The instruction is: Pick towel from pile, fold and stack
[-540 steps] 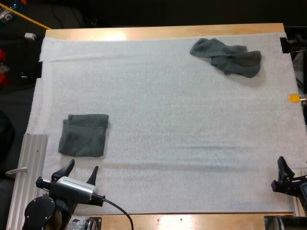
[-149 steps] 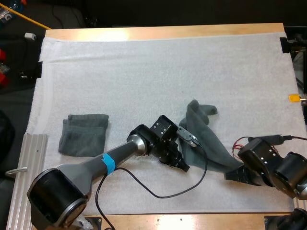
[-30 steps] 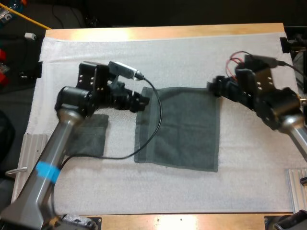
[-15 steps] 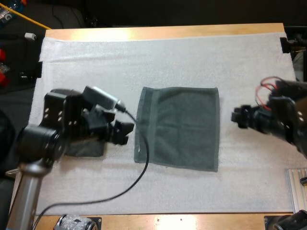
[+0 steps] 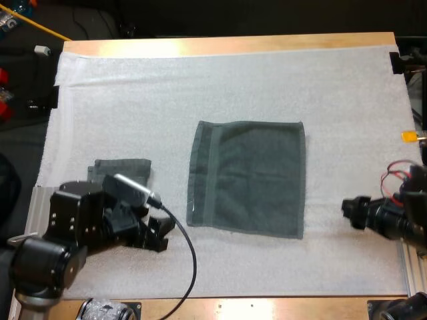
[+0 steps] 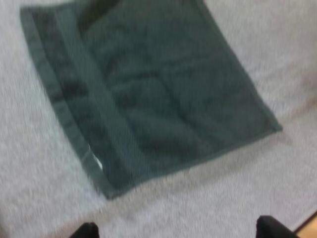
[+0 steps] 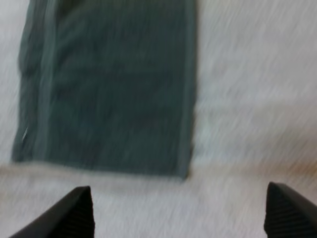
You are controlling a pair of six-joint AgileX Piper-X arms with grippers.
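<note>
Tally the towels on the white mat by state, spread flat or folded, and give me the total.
Towel spread flat: 1
Folded towel: 1
Total: 2 towels

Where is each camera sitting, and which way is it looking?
High view: sits high above the table, looking almost straight down on the white mat; it shows the flat towel, the folded towel, my left gripper and my right gripper.
Left wrist view: rides my left arm, looking toward the flat towel; its own open fingers show.
Right wrist view: rides my right arm, looking toward the flat towel; its own open fingers show too.
Shared: all three see the flat towel lying on the mat.
</note>
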